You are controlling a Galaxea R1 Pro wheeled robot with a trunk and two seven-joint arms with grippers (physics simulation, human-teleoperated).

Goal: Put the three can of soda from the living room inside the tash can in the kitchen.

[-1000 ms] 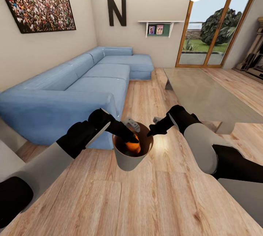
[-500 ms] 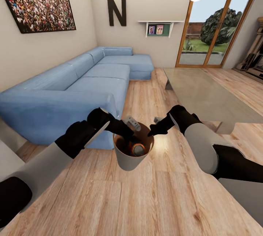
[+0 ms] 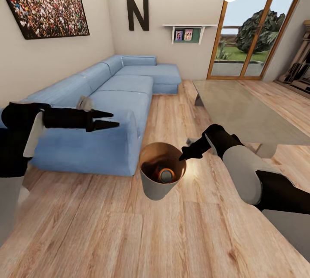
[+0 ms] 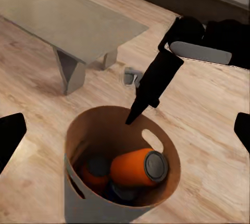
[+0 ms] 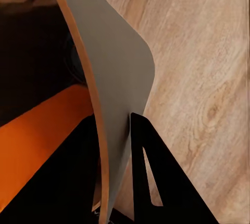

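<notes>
A living room with a light wood floor (image 3: 107, 235). The right gripper (image 3: 186, 154) holds a small grey bin (image 3: 160, 188) by its far-right rim, lifted above the floor — its fingers (image 5: 156, 182) are pinched closed on the wall, one inside and one outside. Inside the bin lie three soda cans: an orange can (image 4: 136, 166) lies on its side on top with its grey end showing, a second orange can (image 4: 95, 171) sits under it at one side, and a dark can (image 4: 123, 193) is half hidden beneath them. The left gripper (image 3: 113, 120) is raised to the left, well apart from the bin, in front of a long blue sofa (image 3: 107, 97); its fingers (image 3: 105, 125) are spread apart and hold nothing. A low grey coffee table (image 3: 241, 110) stands to the right — near the bin. A black letter N (image 3: 137, 14) hangs on the far wall.
</notes>
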